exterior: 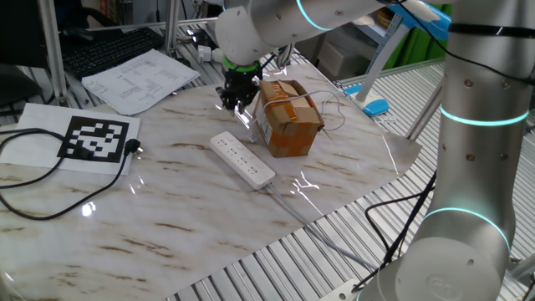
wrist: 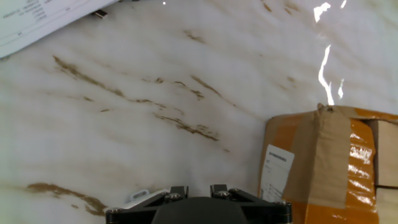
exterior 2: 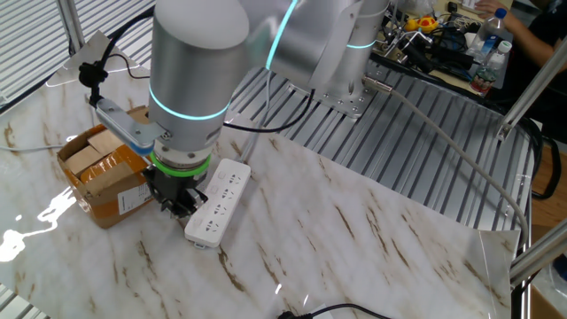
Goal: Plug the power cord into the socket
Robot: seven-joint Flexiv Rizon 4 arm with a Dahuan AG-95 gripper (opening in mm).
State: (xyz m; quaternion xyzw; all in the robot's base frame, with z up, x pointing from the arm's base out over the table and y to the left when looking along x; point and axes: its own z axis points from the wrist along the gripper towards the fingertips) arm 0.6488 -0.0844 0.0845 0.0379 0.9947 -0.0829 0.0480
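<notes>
The socket is a long white power strip (exterior: 242,159) lying flat on the marble table, with its white cable leaving at the near end. It also shows in the other fixed view (exterior 2: 220,202), and a corner of it shows in the hand view (wrist: 140,198). The black power cord's plug (exterior: 134,149) lies on the table at the left, far from the strip. My gripper (exterior: 236,97) hangs well above the table by the strip's far end, beside a cardboard box. It holds nothing. In the hand view the gripper (wrist: 194,188) shows a small empty gap between its jaws.
A taped cardboard box (exterior: 288,117) stands right next to the strip and gripper, also seen in the other views (exterior 2: 102,173) (wrist: 336,168). A black-and-white marker sheet (exterior: 99,138) and papers (exterior: 138,79) lie at the left. The cord (exterior: 33,180) loops over the table's left side.
</notes>
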